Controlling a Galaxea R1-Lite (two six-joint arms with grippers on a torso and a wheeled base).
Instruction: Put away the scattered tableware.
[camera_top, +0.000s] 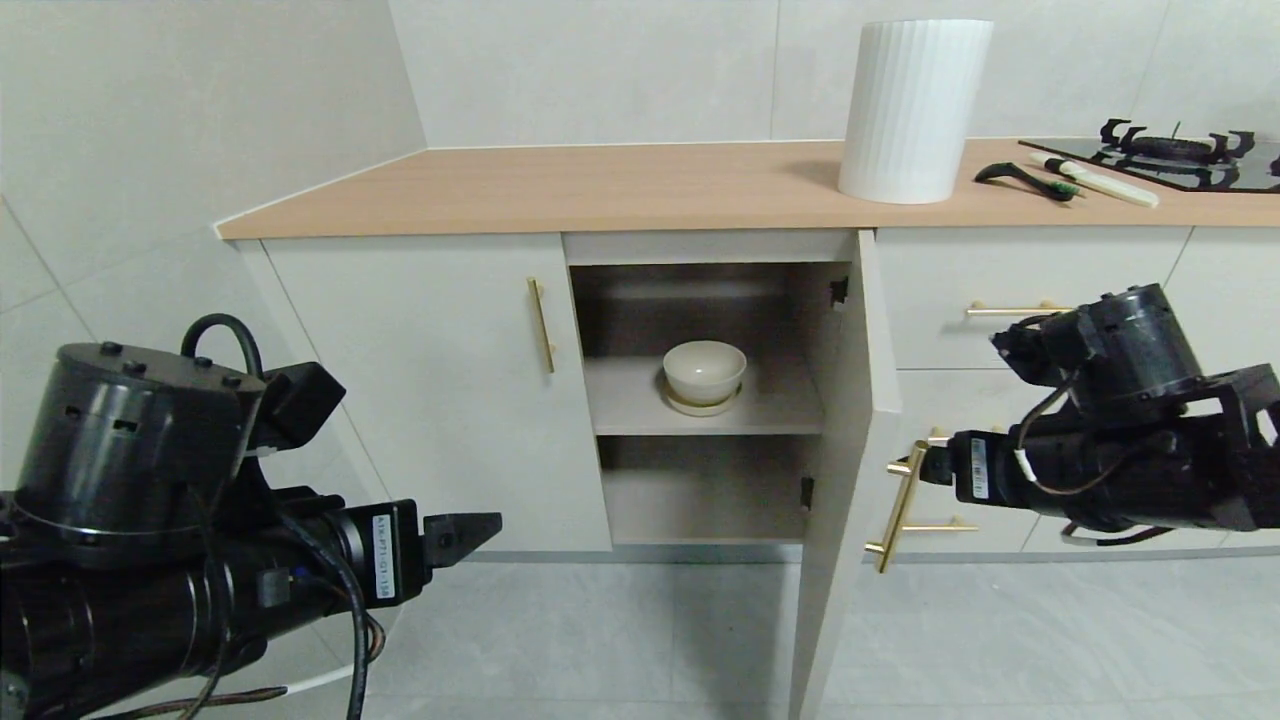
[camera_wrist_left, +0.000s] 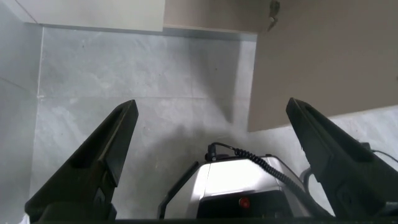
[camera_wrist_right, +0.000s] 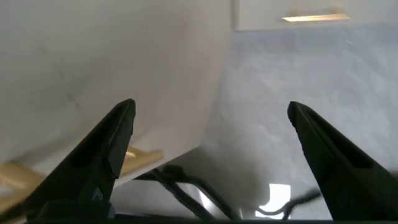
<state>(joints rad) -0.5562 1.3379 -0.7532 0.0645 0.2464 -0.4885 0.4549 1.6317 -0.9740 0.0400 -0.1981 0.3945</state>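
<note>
we've got the bowl (camera_top: 704, 371) sitting on its plate (camera_top: 700, 406) on the cupboard shelf (camera_top: 785, 402), door (camera_top: 838, 450) open, so it looks nearly done, with closing up likely left. our right gripper (camera_wrist_right: 211, 107) hangs wide open by the door handle (camera_top: 897, 505); our left gripper (camera_wrist_left: 211, 109), also wide, sits low on the left.

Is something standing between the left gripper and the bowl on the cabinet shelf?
Nothing visible does. The cabinet door hangs open at the right of the opening, and the bowl sits exposed on the shelf; the left gripper is low, left of it.
</note>
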